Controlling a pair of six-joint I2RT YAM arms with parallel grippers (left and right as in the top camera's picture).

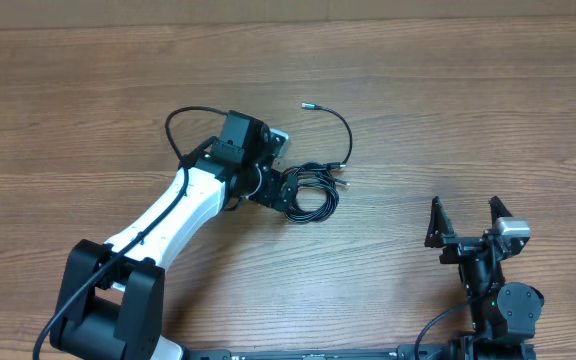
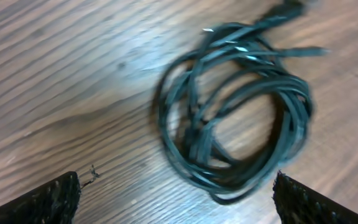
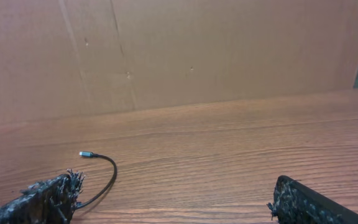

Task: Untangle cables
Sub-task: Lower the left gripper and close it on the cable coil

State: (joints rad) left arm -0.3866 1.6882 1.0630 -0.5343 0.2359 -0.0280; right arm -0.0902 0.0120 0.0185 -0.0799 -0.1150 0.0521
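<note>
Your left gripper (image 2: 176, 186) hovers at the near edge of the cables (image 1: 313, 195), jaws spread wide and gripping nothing. The cables lie in a tangled coil on the wooden table (image 1: 448, 90), with one silver-tipped end (image 1: 308, 103) curling off toward the far side. Well apart on the right, your right gripper (image 1: 465, 218) also stands wide open and empty.

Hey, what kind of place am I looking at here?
Probably a robotics lab bench or test station: a wood-grain table, a plain cardboard backdrop behind it, and a tangle of cables lying in front of the left arm.
</note>
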